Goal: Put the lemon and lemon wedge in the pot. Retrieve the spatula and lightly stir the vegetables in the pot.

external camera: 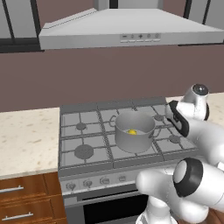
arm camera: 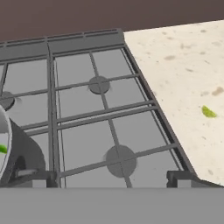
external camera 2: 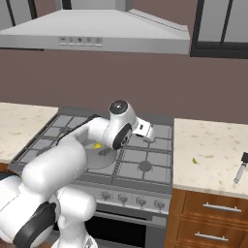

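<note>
Lemon (external camera: 131,131) sits in the pot (external camera: 134,139) on the stove; claw (arm camera: 112,178) spread wide, empty. Wedge (arm camera: 208,112) on the counter (arm camera: 183,65) (small, slick, soft): pinch gently across its flanks.

Base views flank stove (external camera: 109,131) from the front; hand view close, seemingly rightward.

The pot (external camera: 134,131) is standing on the middle of the stove (external camera: 87,131), taking up the grates there, and its mouth is lying open from above with the lemon (external camera: 131,131) sitting inside. The burners to its right (arm camera: 119,158) are lying bare, giving open passage toward the counter (external camera 2: 213,150). On that counter a small green piece (external camera 2: 194,160) and a dark-tipped tool (external camera 2: 240,169) near the edge are lying well apart. The hood (external camera: 131,30) is hanging overhead, capping the height.
</note>
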